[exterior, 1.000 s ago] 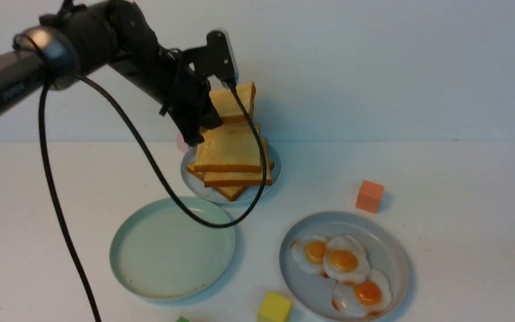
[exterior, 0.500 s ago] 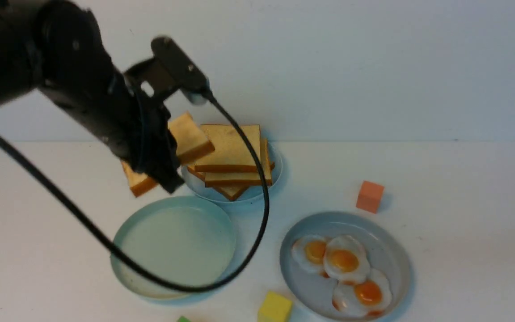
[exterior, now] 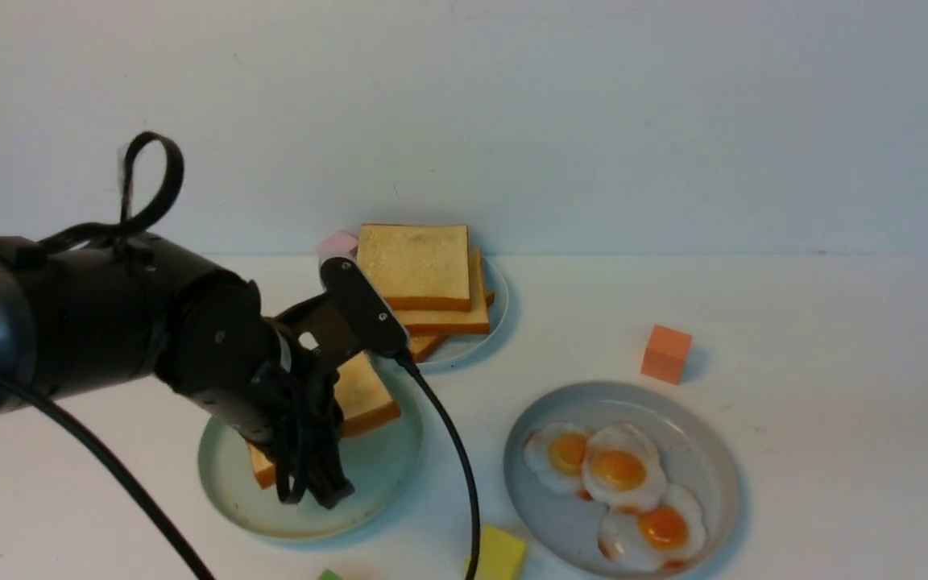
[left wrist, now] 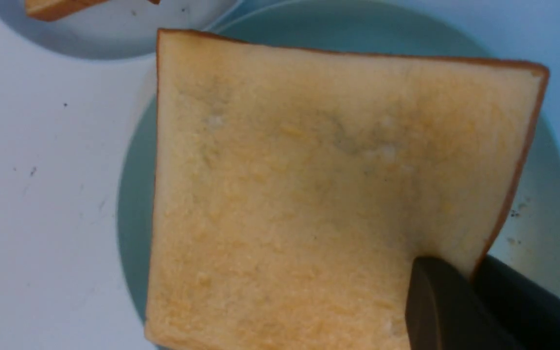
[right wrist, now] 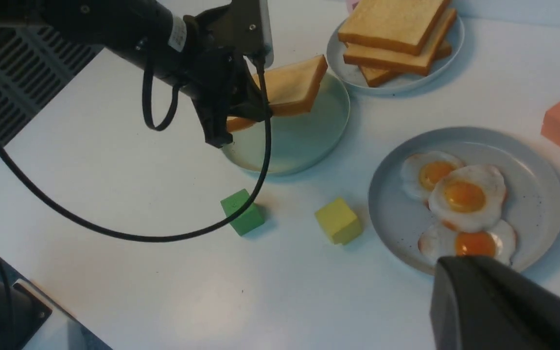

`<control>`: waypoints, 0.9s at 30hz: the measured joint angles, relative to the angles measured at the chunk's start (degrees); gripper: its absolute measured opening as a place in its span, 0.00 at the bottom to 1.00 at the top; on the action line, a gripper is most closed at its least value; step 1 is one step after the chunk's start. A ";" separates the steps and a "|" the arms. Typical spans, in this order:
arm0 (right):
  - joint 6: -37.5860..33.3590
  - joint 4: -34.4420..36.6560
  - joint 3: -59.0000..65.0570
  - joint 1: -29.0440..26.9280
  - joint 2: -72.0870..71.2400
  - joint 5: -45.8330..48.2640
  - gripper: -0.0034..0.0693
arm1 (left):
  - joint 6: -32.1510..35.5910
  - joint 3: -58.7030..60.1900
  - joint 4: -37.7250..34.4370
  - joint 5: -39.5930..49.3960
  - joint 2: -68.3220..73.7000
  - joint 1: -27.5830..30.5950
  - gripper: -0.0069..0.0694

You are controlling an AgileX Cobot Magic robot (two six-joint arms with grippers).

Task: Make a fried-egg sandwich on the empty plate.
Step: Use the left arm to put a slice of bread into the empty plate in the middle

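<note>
Toast: tilted above green plate.
Left claw: pinching its edge (near side).
Risk: release it tilted and you'll tip it onto the rim.

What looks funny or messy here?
The toast stack on the pale-blue plate is crooked: its bottom slice sticks out sideways. The left gripper holds one toast slice tilted over the mint-green plate. Nothing looks spilled or broken.

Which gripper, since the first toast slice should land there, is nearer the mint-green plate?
Left. The left gripper hangs just over the mint-green plate, shut on a toast slice. The right gripper is off past the grey plate, well apart.
</note>
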 joint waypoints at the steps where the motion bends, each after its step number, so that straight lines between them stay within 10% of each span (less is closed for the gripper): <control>1: 0.00 0.08 0.00 0.00 0.00 0.00 0.08 | 0.00 0.00 0.00 0.00 0.66 0.00 0.14; 13: 0.00 0.98 0.00 0.00 0.00 0.77 0.08 | -0.07 0.05 -0.85 0.06 2.01 -0.05 0.18; 22: 0.00 1.01 0.00 0.00 0.12 1.96 0.09 | -0.20 0.00 -0.44 0.31 1.94 -0.05 0.62; 27: 0.00 -0.38 -1.55 0.02 3.77 4.73 0.10 | -0.61 -0.85 -4.79 3.71 -2.42 -0.05 0.71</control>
